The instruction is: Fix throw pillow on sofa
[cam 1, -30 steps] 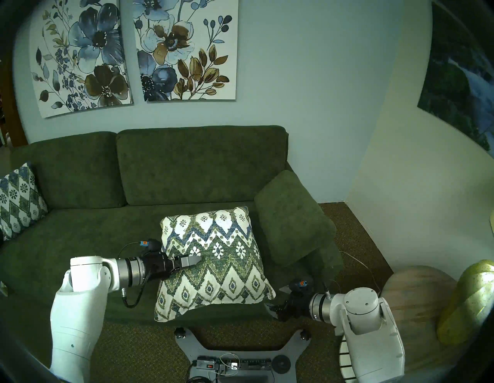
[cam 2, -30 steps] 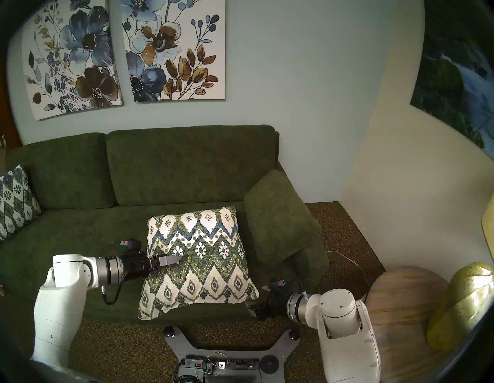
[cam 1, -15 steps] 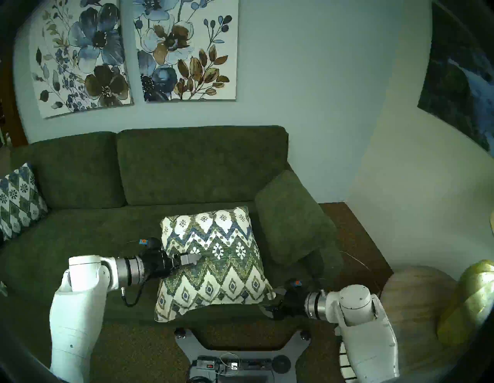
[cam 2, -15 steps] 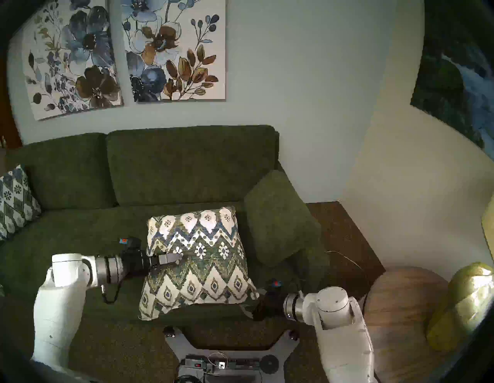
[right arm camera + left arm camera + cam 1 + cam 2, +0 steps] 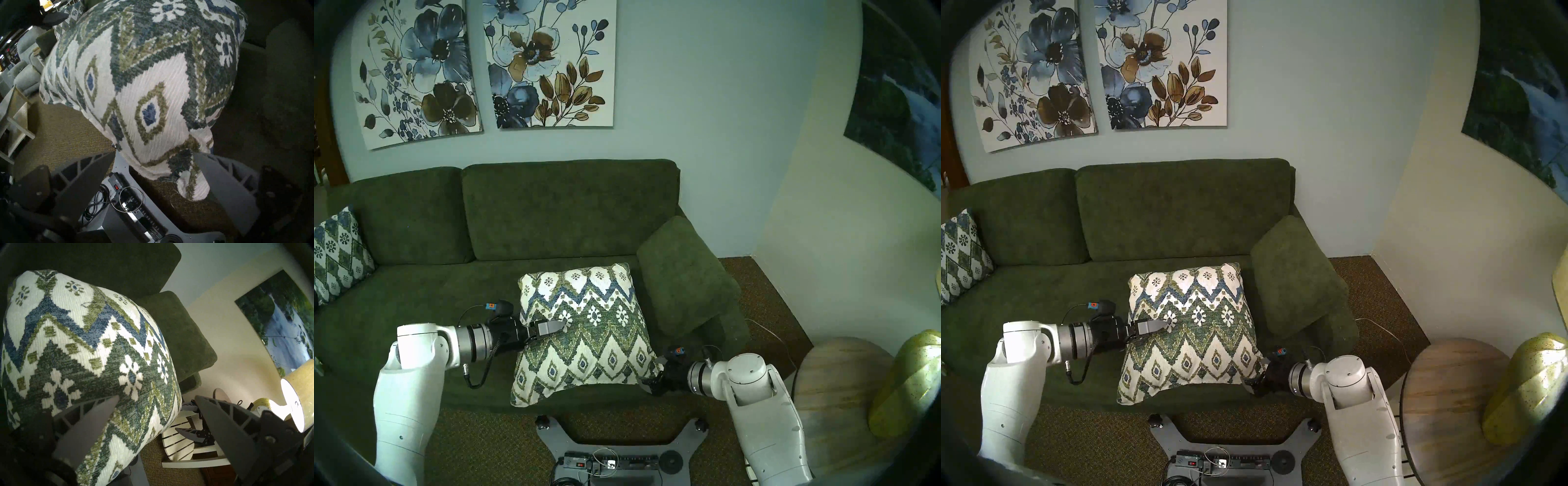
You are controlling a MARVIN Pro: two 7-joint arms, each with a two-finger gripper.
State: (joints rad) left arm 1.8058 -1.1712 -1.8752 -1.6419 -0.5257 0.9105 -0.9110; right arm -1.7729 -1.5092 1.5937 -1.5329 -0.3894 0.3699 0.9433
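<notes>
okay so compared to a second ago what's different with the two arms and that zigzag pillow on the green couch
The right gripper has slid in toward the near right corner of the cream, green and blue zigzag throw pillow; its open jaws now flank that corner without closing on it. The left gripper stays open at the pillow's left edge, one finger lying over the fabric. The pillow itself still lies flat on the dark green plush sofa. Nothing was gripped or released.

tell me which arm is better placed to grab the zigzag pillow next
Probably the right. The right gripper is open with the throw pillow corner between its fingers, while the left gripper, also open, has only one finger on the pillow's face.
</notes>
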